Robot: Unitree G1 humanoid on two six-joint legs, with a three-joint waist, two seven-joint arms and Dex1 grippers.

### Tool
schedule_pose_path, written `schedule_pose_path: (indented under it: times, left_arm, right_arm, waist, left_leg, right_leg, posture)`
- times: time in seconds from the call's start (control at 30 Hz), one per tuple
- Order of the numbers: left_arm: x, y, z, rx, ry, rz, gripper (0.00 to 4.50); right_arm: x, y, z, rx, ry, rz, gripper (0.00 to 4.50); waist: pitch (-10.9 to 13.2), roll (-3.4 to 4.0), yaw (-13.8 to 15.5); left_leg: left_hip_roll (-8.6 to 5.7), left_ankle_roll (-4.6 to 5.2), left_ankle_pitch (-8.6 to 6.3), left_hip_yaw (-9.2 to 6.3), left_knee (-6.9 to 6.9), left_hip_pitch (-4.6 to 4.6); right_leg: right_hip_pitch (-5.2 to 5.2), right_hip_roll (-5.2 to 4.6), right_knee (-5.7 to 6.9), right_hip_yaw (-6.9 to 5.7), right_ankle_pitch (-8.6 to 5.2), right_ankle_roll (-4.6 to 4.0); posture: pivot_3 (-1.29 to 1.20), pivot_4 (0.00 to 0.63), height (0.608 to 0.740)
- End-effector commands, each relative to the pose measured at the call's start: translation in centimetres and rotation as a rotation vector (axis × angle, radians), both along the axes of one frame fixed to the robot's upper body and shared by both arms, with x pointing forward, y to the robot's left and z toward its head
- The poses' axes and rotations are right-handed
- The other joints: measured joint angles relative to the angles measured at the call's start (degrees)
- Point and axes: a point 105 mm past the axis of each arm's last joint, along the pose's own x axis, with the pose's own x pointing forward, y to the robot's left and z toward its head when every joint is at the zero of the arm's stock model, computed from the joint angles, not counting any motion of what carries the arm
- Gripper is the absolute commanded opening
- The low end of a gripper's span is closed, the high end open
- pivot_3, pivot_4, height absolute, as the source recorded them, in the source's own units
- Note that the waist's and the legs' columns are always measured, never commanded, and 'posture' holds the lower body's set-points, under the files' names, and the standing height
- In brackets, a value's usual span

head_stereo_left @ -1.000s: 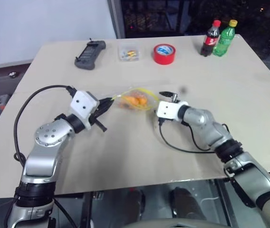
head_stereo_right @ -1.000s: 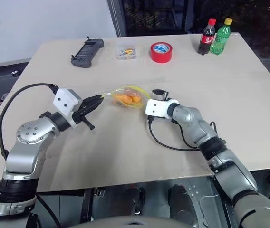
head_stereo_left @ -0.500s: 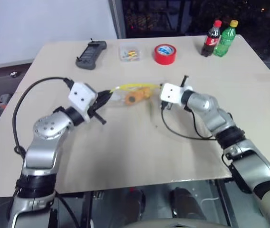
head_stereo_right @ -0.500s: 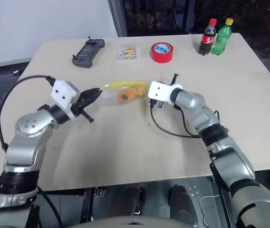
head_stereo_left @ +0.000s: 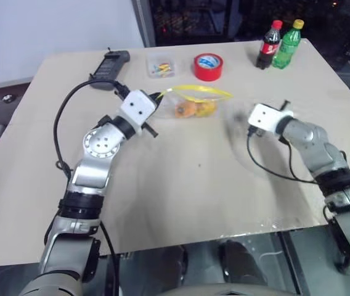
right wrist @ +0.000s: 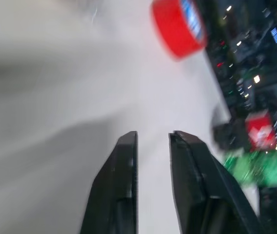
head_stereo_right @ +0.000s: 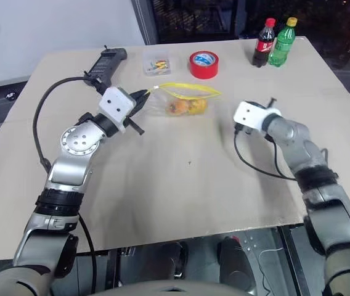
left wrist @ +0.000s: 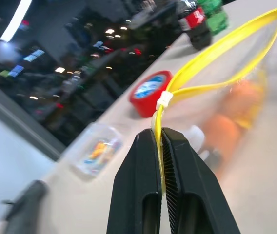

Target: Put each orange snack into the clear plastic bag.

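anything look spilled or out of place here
Nothing stands out. Both snacks sit inside the bag, which the left hand pinches by its yellow seal. The right hand is open, holding nothing. Nothing has spilled on the table.

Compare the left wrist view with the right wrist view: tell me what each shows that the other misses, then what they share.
Left wrist view alone: the left pincer shut on the yellow strip of the clear bag, two orange snacks inside, and a small clear box. Right wrist view alone: the right pincer, open and holding nothing. Both: the red tape roll, the two bottles and the table.
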Motion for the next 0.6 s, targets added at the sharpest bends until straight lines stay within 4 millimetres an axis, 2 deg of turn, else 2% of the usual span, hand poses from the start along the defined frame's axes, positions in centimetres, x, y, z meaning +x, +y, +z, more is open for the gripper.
schedule_pose_path:
  times: [0.03, 0.13, 0.2, 0.27, 0.33, 0.43, 0.5, 0.6]
  left_arm:
    - [-1.7, -1.0, -0.3, 0.103, -0.075, -0.046, 0.0]
    - [-2.5, -1.1, -0.8, 0.172, -0.088, -0.074, 0.0]
    - [-2.8, -1.0, -1.0, 0.21, -0.095, -0.092, 0.0]
    - [-2.9, -1.1, -1.1, 0.234, -0.102, -0.106, 0.0]
    - [-3.1, -1.4, -1.1, 0.24, -0.111, -0.123, 0.0]
    - [-3.3, -1.6, -1.2, 0.246, -0.124, -0.133, 0.0]
    - [-3.5, -1.7, -1.3, 0.247, -0.128, -0.135, 0.0]
    - [-3.9, -1.7, -1.5, 0.248, -0.127, -0.137, 0.0]
  right_arm:
    - [-4.2, 2.5, 2.2, 0.03, 0.016, 0.201, 1.76]
    - [-5.6, 5.2, 4.6, 0.043, -0.067, 0.28, 1.76]
    - [-6.1, 8.2, 6.4, 0.023, -0.154, 0.347, 1.76]
    - [-6.4, 11.1, 7.1, 0.003, -0.193, 0.417, 1.76]
    - [-6.5, 13.8, 7.3, 0.002, -0.202, 0.474, 1.76]
    - [-6.2, 16.4, 7.0, -0.021, -0.203, 0.52, 1.76]
    - [-5.7, 17.6, 6.9, -0.028, -0.204, 0.529, 1.76]
    - [-5.3, 18.1, 6.7, -0.035, -0.205, 0.54, 1.76]
  waist:
    - [-0.03, 0.05, 0.14]
    - [-0.01, 0.07, -0.09]
    - [-0.01, 0.07, -0.09]
    - [-0.01, 0.06, 0.44]
    - [-0.02, 0.06, 0.84]
    - [-0.02, 0.05, 1.76]
    - [-0.02, 0.05, 2.13]
    - [-0.02, 0.04, 2.32]
  left_leg:
    - [0.02, 0.0, 0.0, 0.0, 0.0, 0.09]
    - [0.02, 0.01, 0.0, 0.08, 0.03, 0.13]
    - [0.02, 0.01, 0.0, 0.13, 0.06, 0.22]
    - [0.05, 0.0, 0.0, 0.21, 0.0, 0.52]
    - [0.1, 0.0, -0.01, 0.07, -0.13, 0.87]
    - [0.1, 0.0, 0.0, 0.02, -0.11, 0.9]
    - [0.01, 0.0, 0.0, 0.0, -0.1, 0.82]
    - [-0.03, 0.01, -0.01, -0.02, -0.1, 0.79]
  right_leg:
    - [0.09, 0.01, 0.02, 0.0, 0.0, 0.0]
    - [0.1, 0.05, 0.08, 0.11, 0.05, 0.07]
    - [0.13, 0.06, 0.13, 0.16, 0.14, 0.06]
    - [0.34, 0.09, 0.22, 0.26, 0.15, 0.05]
    - [0.76, 0.17, -0.03, 0.07, 0.15, 0.05]
    - [0.87, 0.36, -0.16, 0.02, 0.15, 0.04]
    - [0.87, 0.29, -0.21, -0.01, 0.15, 0.04]
    - [0.87, 0.25, -0.25, -0.02, 0.15, 0.04]
  posture:
    - [0.0, 0.15, 0.74]
    - [0.0, 0.15, 0.74]
    - [0.0, 0.15, 0.74]
    - [0.0, 0.15, 0.74]
    - [0.0, 0.15, 0.74]
    - [0.0, 0.15, 0.74]
    - [0.0, 0.15, 0.74]
    - [0.0, 0.15, 0.74]
